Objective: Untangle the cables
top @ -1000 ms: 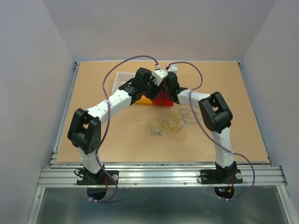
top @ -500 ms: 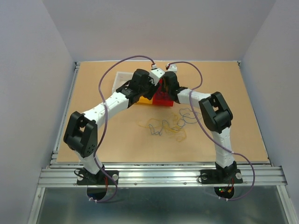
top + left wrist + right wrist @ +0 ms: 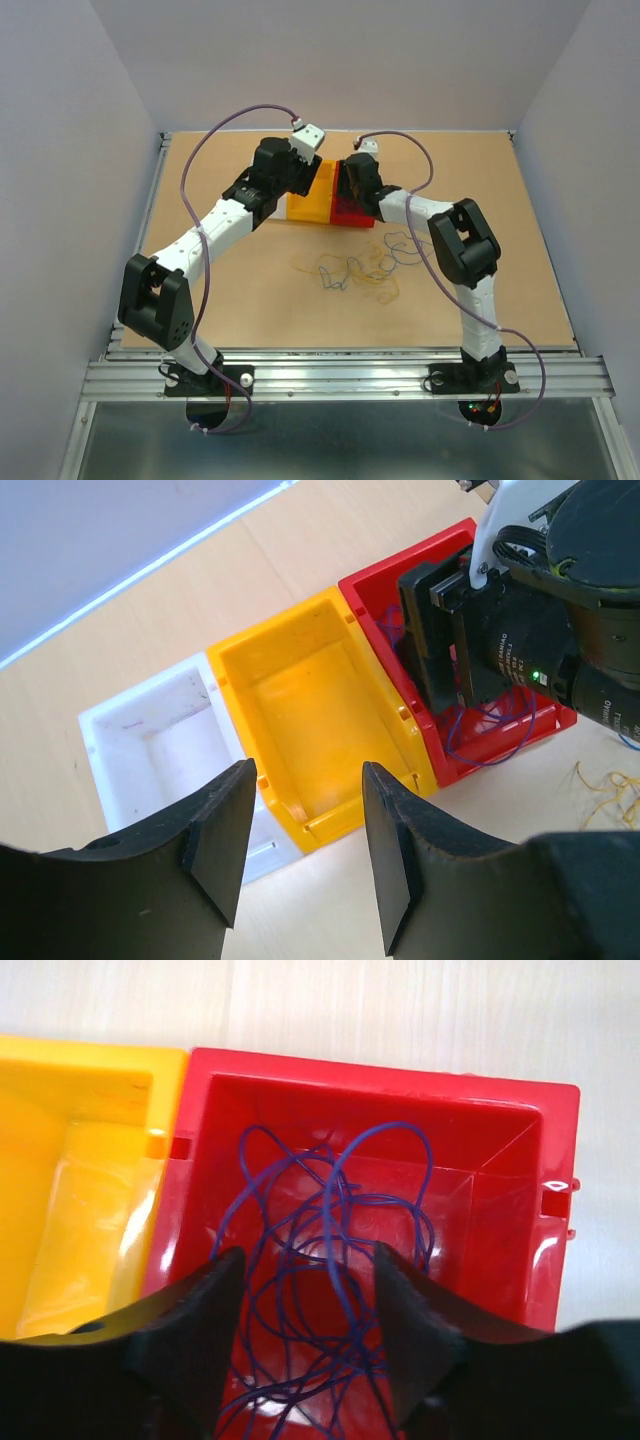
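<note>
Sorting stood partly done. One thin blue-purple wire (image 3: 330, 1210) lay in loose loops inside the red plastic bin (image 3: 380, 1068), apart from the other strands. The right fingers (image 3: 228, 1280) hung just above that bin, spread apart with nothing pinched between them. The wire passed under the gap and rested on the bin floor.

The left fingers (image 3: 238, 810) were also parted and empty, poised over the yellow plastic bin (image 3: 300, 710) and the white plastic bin (image 3: 165, 745) beside it. Both of those bins held no wire.

Most of the work appeared to remain. A small tangle of yellow, pale tan and blue strands (image 3: 355, 270) sat on the tan bench (image 3: 500, 280) between the two arms, nearer the bins than the bases, and its strands crossed one another.

The binned wire was too curled to point any one way, though its loops stretched roughly from the near wall toward the far wall. The tangle spread wider than deep. Its long axis ran left to right across the bench, and its blue end lay toward the right arm.
</note>
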`<state>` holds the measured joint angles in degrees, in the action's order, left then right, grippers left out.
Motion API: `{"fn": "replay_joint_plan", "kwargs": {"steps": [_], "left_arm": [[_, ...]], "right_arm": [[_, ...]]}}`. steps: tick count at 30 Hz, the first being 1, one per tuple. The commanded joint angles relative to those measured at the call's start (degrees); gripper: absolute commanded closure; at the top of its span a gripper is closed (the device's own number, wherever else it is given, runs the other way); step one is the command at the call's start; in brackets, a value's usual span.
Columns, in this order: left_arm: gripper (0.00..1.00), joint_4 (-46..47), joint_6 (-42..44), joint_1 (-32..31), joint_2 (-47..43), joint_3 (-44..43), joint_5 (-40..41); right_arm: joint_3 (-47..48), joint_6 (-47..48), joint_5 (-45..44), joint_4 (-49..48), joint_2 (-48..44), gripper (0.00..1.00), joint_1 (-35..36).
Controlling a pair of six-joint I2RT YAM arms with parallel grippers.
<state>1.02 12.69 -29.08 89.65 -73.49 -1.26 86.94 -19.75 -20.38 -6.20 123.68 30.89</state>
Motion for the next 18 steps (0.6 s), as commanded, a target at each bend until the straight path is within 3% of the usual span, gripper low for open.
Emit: {"fn": "replay_joint_plan", "kwargs": {"steps": [1, 3, 14, 18], "left_arm": [[0.42, 2.9, -0.8, -0.1, -2.8, 0.9, -0.8], [0.42, 3.0, -0.9, -0.1, -2.9, 0.9, -0.7], [0.42, 3.7, -0.8, 0.1, -3.2, 1.4, -0.9], [0.42, 4.3, 1.3, 0.1, -3.8, 2.8, -6.2]], "right_arm": [[1.0, 0.5, -5.1, -0.8, -6.3, 0.33, 1.4], [0.2, 0.8, -7.6, -0.8, -7.8, 0.28, 1.9], [-6.2, 1.4, -12.0, -1.1, -16.4, 0.26, 2.8], [-14.8, 0.3, -12.0, -1.1, -22.5, 0.25, 2.8]]}}
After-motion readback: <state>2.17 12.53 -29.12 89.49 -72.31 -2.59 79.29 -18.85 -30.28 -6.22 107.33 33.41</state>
